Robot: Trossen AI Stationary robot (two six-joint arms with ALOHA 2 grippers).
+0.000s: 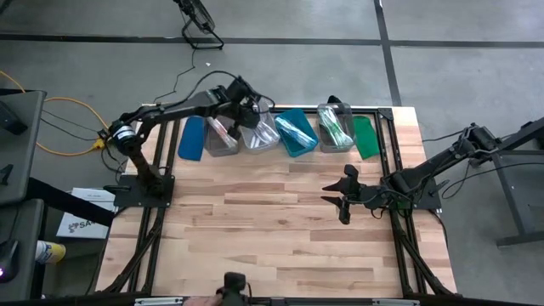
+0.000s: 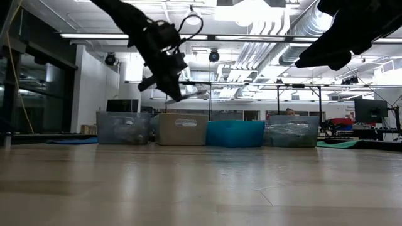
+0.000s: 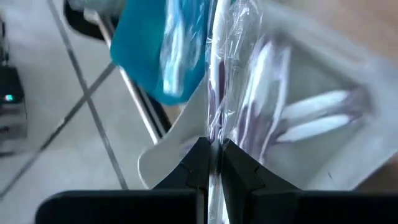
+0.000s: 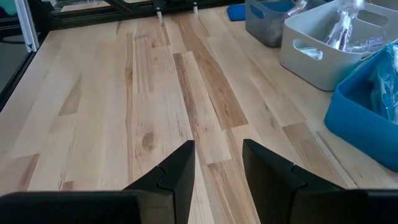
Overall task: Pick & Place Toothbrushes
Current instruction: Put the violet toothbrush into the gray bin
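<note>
Currently the left claw (image 1: 248,109) hangs above the white bin (image 1: 258,132) at the worktop's (image 1: 272,238) far edge, fingers pressed together on a wrapped toothbrush (image 3: 219,93). The wrapper runs from the fingertips (image 3: 200,163) out over the bin. In the low view this claw (image 2: 171,88) sits clear above the bin row with the pale toothbrush (image 2: 193,94) sticking out sideways. More toothbrushes (image 3: 314,118) lie inside the white bin, and others fill the grey bin (image 1: 221,136), teal bin (image 1: 296,132) and clear bin (image 1: 336,127). The right claw (image 1: 343,194) waits over bare worktop, fingers apart and holding nothing (image 4: 217,165).
</note>
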